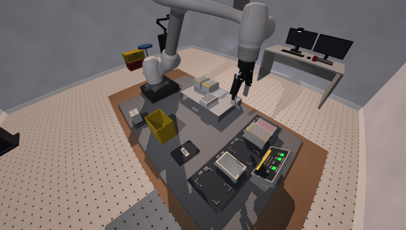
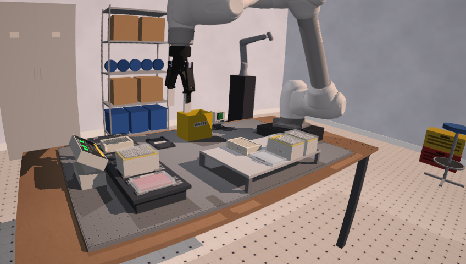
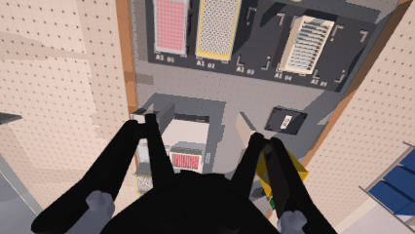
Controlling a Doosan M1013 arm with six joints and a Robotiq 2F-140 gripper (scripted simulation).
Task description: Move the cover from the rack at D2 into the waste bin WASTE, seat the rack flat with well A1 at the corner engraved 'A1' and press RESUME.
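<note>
The tip rack at D2 (image 1: 257, 133) is a tall pale box with a yellow top rim, next to the pink plate at D1 (image 1: 266, 124). It also shows in the exterior view (image 2: 137, 158) and the wrist view (image 3: 217, 26). The tip grid shows on its top, and I cannot make out a cover. My gripper (image 1: 239, 96) hangs high over the far edge of the shelf (image 1: 212, 99), open and empty. It also shows in the exterior view (image 2: 179, 101) and the wrist view (image 3: 195, 122). The yellow WASTE bin (image 1: 160, 125) stands upright near the arm's base.
The reservoir at D4 (image 1: 230, 166) lies open, and D3 and D5 hold nothing. The RG nest (image 1: 182, 153) lies between bin and deck. The panel with green keys (image 1: 270, 166) stands beside the deck. The shelf carries three racks and a clear lid (image 2: 266, 157).
</note>
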